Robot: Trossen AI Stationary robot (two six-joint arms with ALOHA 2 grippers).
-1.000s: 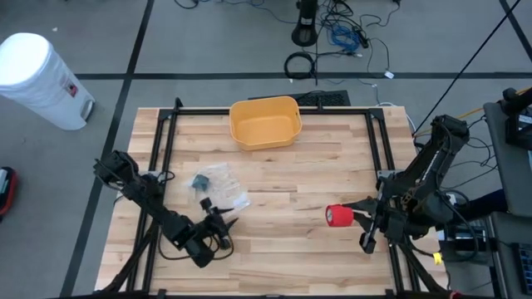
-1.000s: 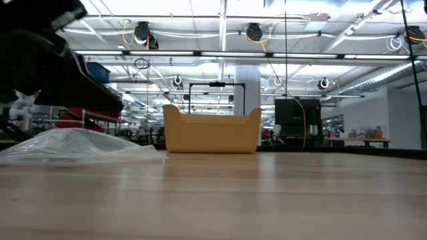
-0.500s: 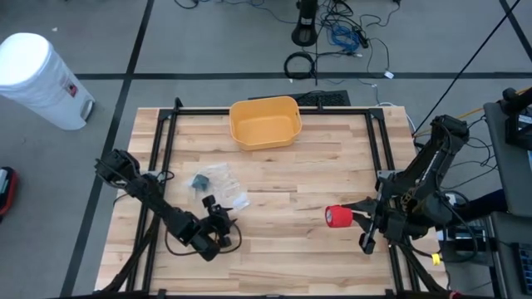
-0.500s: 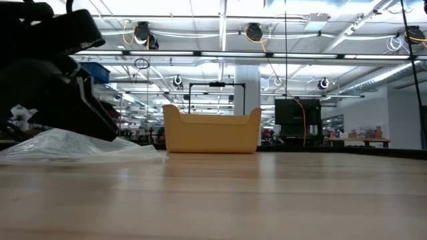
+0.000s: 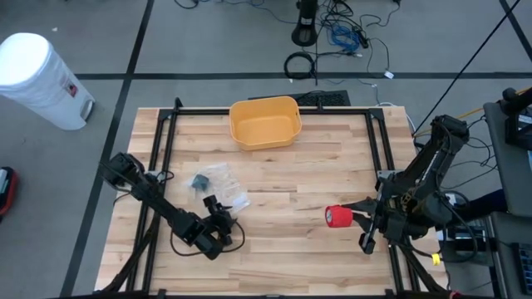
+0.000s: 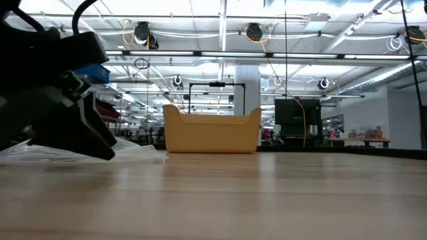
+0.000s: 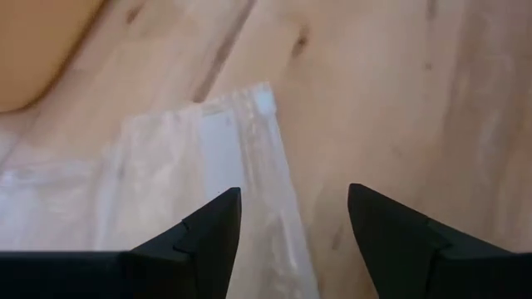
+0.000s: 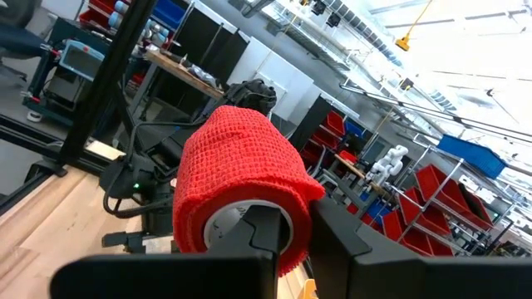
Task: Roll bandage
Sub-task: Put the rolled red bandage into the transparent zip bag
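The red bandage roll (image 5: pixel 338 216) hangs over the table's right part with my right gripper (image 5: pixel 353 214) shut on it; the right wrist view shows the roll (image 8: pixel 237 178) end-on with its white core. A clear plastic bag (image 5: pixel 223 188) holding a small teal thing (image 5: pixel 200 182) lies flat on the left half of the table. My left gripper (image 5: pixel 219 214) stands open at the bag's near edge. In the left wrist view its two fingers (image 7: pixel 287 241) straddle the bag's corner strip (image 7: pixel 249 166). In the low view this arm (image 6: pixel 60 100) stands in front of the bag. My right gripper holds the roll at its open end, by the wall beside the white core (image 8: pixel 223 223). One finger (image 8: pixel 268 237) sits at the core's mouth and the other (image 8: pixel 353 249) lies outside the red wrap. The fingers come about level from the table's right. The roll is lifted clear of the table.
A yellow bin (image 5: pixel 265 121) stands at the far middle of the table. Black frame rails (image 5: pixel 166 141) run along the left, far and right sides. Bare wood lies between the bag and the roll. A white drum (image 5: pixel 40 79) stands on the floor beyond the table's far left corner.
My left gripper has sunk toward the plastic bag and tipped further downward, creeping a little toward the table's right. The bag, the roll and my right gripper have kept still.
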